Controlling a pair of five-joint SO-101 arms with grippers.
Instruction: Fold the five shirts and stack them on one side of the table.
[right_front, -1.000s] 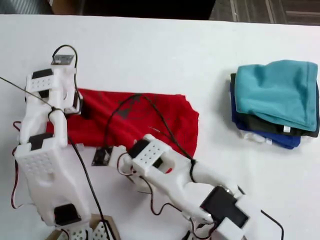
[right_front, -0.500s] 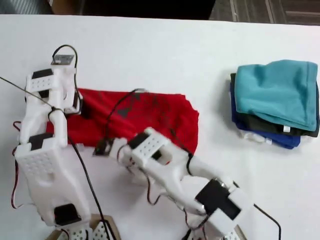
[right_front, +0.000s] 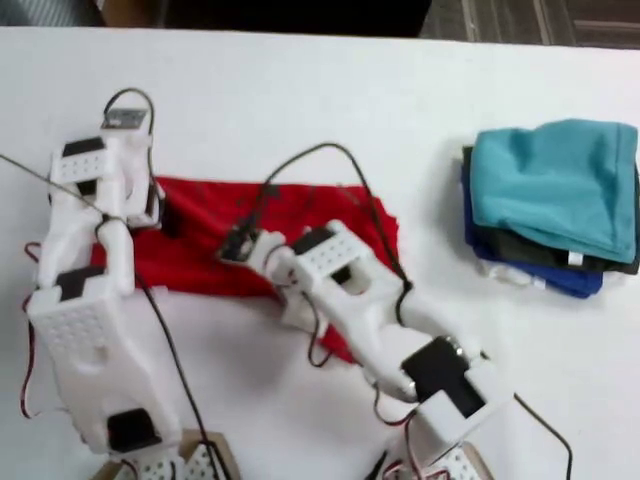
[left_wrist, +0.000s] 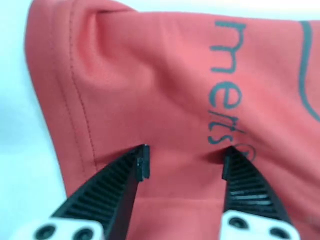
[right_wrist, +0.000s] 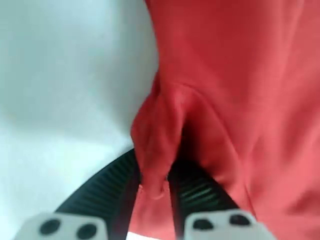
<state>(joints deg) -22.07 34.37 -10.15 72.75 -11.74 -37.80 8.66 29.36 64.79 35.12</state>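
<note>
Right wrist view: right gripper (right_wrist: 152, 172) pinches thin ridge of red shirt (right_wrist: 240, 90); your tug may slip it; left gripper (left_wrist: 186, 160) spread.

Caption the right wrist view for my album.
Right gripper pinches a bunched fold of the red shirt on the white table.

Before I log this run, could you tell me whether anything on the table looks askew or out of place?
Only slightly: the stack is uneven, with the blue shirt poking out beneath the teal shirt. The red shirt is bunched in the right gripper, as folding would involve.
</note>
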